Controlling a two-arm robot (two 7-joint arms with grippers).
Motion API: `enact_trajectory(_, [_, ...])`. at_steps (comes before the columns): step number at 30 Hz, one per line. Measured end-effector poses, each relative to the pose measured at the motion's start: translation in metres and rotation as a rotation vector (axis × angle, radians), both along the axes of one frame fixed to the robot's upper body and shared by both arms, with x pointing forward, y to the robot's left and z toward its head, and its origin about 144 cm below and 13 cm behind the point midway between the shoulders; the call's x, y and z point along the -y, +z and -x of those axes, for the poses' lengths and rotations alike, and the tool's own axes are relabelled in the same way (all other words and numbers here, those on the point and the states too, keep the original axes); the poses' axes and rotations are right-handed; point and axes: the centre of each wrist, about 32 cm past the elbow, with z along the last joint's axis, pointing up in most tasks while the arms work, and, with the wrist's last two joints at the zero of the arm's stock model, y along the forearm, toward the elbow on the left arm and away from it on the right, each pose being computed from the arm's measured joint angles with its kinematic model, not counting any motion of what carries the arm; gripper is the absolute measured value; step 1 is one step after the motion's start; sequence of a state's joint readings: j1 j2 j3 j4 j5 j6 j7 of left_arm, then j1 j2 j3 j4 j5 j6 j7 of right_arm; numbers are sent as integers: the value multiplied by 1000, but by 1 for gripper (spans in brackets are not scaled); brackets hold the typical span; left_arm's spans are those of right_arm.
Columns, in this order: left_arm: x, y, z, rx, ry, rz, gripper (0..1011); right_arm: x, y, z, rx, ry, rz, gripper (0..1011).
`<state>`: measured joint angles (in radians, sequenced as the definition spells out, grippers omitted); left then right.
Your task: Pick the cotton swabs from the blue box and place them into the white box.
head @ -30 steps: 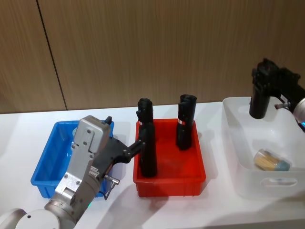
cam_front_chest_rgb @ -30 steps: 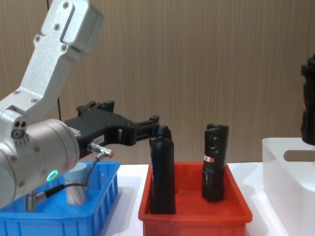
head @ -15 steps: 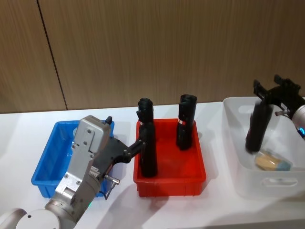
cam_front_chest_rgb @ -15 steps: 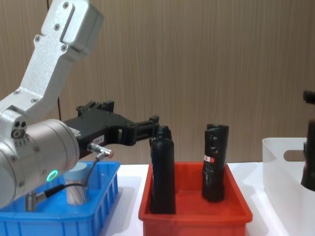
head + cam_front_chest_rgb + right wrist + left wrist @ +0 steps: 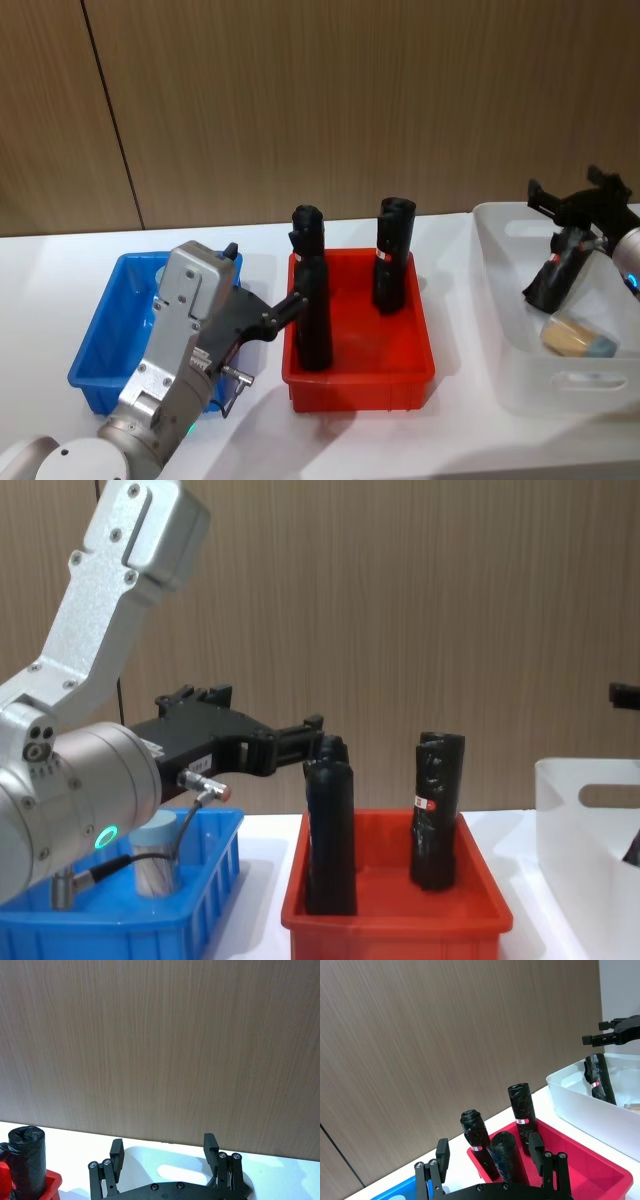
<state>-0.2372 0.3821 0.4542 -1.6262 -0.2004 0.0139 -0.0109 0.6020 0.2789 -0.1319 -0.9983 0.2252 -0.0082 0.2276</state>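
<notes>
The blue box [image 5: 100,340] sits at the left; in the chest view one cotton swabs tub [image 5: 155,855] stands in the blue box [image 5: 130,920]. My left gripper [image 5: 285,308] hangs open between the blue box and the red bin, its fingertip close to a black roll. The white box [image 5: 560,385] at the right holds another cotton swabs tub [image 5: 575,338] lying on its side and a black roll [image 5: 553,282] leaning against the far wall. My right gripper [image 5: 570,190] hovers open above the white box's far rim, holding nothing.
A red bin [image 5: 360,380] stands between the two boxes with black wrapped rolls [image 5: 312,310] upright in it, one more at the back [image 5: 392,255]. A wooden wall closes the back of the white table.
The right gripper let go of the black roll it held over the white box; the roll dropped in and now leans inside. The left arm has not moved.
</notes>
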Motion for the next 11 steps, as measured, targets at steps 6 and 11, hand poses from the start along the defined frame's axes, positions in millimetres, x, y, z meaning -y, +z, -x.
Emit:
enact_trajectory(6, [0, 0, 0, 0, 0, 0, 1004, 0, -2, -1, -2, -3, -1, 1002])
enact_trajectory(11, [0, 0, 0, 0, 0, 0, 1004, 0, -3, -2, -3, -5, -1, 1002])
